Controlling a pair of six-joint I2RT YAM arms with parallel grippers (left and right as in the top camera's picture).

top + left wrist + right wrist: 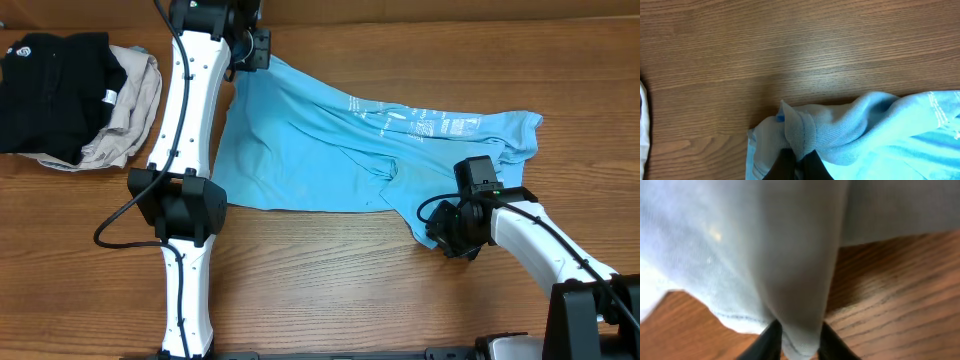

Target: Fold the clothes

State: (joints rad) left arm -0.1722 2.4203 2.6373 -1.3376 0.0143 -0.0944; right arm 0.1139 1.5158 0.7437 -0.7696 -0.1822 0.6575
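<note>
The clothes (320, 140), a light sky-blue T-shirt with pale lettering, lie spread and rumpled across the middle of the wooden table (330, 290). At the shirt's far left corner my left gripper (258, 50) is shut on a bunched hem; the left wrist view shows the clothes (865, 130) pinched between the dark jaws of that left gripper (800, 161). At the shirt's near right tip my right gripper (432, 232) is closing on the edge. In the right wrist view a hanging fold of the clothes (790, 255) is between the jaws of the right gripper (799, 341).
A black garment (50, 85) with a small white logo lies piled at the far left, on a beige garment (125, 110). The left forearm is just left of the shirt.
</note>
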